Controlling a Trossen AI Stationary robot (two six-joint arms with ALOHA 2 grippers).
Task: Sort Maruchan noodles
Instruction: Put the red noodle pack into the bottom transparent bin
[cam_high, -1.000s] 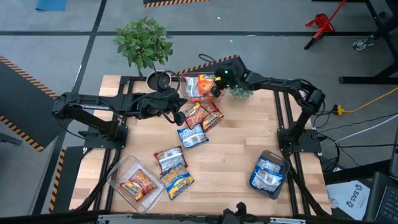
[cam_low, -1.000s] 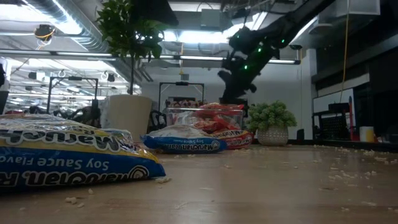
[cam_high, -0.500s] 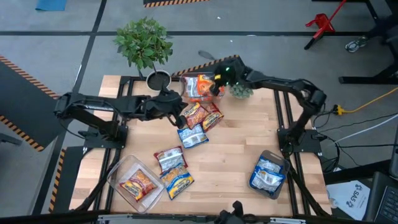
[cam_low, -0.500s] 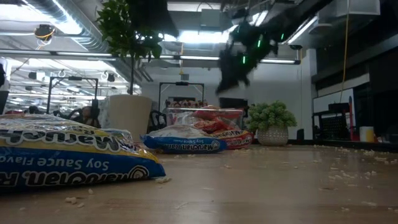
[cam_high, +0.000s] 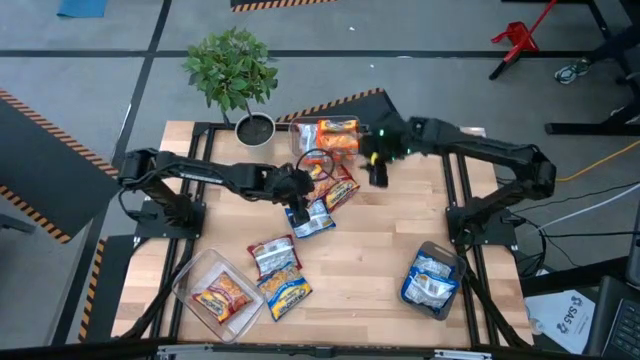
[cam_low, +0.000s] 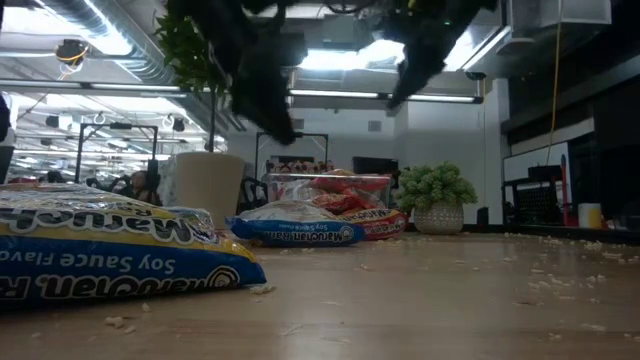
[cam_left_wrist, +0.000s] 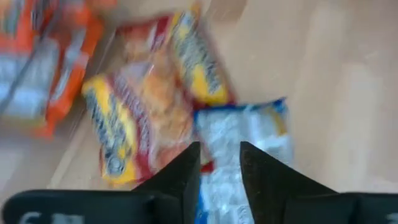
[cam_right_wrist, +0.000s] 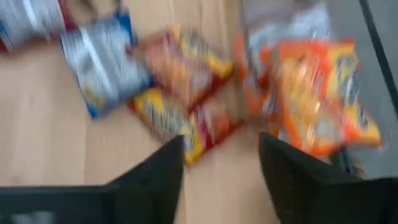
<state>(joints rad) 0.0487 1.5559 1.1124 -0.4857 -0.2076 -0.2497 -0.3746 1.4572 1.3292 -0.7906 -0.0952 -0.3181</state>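
Observation:
Maruchan noodles packets lie scattered on the wooden table. Two red packets (cam_high: 325, 186) and a blue-and-white one (cam_high: 312, 220) lie at the middle. Orange packets (cam_high: 335, 134) fill a clear tub at the far edge. My left gripper (cam_high: 298, 208) hovers open well above the blue-and-white packet (cam_left_wrist: 244, 134), beside the red packet (cam_left_wrist: 140, 118). My right gripper (cam_high: 378, 172) hangs open in the air, right of the red packets and near the orange tub (cam_right_wrist: 314, 99). Neither has anything between its fingers.
Toward the near left lie a red-and-white packet (cam_high: 270, 255) and a blue-yellow one (cam_high: 287, 291), next to a clear tub (cam_high: 218, 296) with a red packet. A tub with blue packets (cam_high: 432, 278) stands near right. A potted plant (cam_high: 232, 70) stands far left.
My left gripper has moved from the red packets toward the table's right and near edge, over the blue-and-white packet. My right gripper has left the orange tub, going toward the near and right edges. The packets on the table lie as before.

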